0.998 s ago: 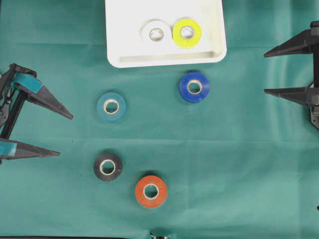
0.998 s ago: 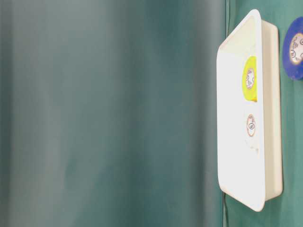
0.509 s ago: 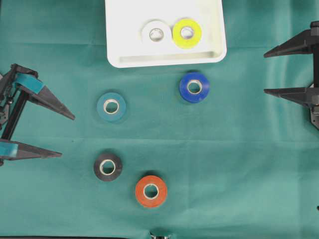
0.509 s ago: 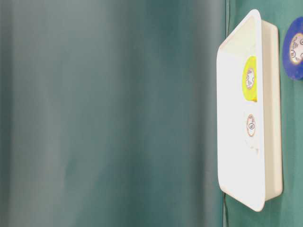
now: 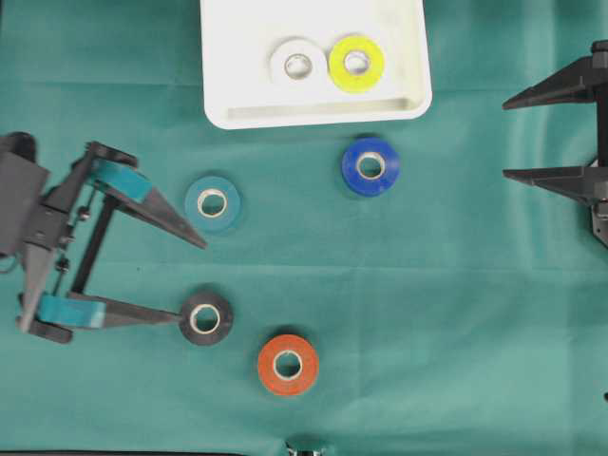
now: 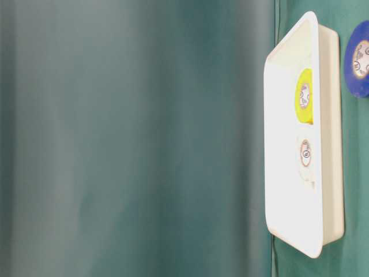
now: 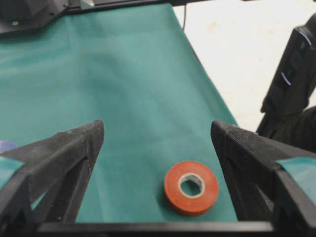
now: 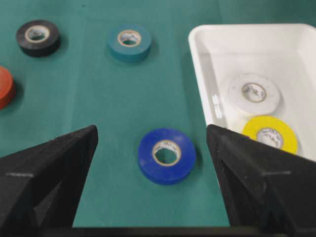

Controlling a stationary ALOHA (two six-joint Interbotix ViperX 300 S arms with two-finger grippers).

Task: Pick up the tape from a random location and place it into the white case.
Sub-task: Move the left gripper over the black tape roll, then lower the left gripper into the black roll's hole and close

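Readable text: none that I can make out in any of my views.
Yellow roll [image 6: 304, 96] core: small dark print on the inner label, too small for me to read.
White roll [image 6: 305, 153] core: the same sort of print, too small.
Blue roll [image 6: 358, 59] core: marks only, too blurred.
White case [image 5: 313, 114]: plain.

The overhead view looks straight down on the green cloth [image 5: 427, 285], case [image 5: 220, 57] at the top edge. The table-level view, turned sideways and close, shares that case [image 6: 331, 133] at its right. Each wrist view looks low and forward between its own fingers; the right one shares the case [image 8: 200, 64] at upper right.
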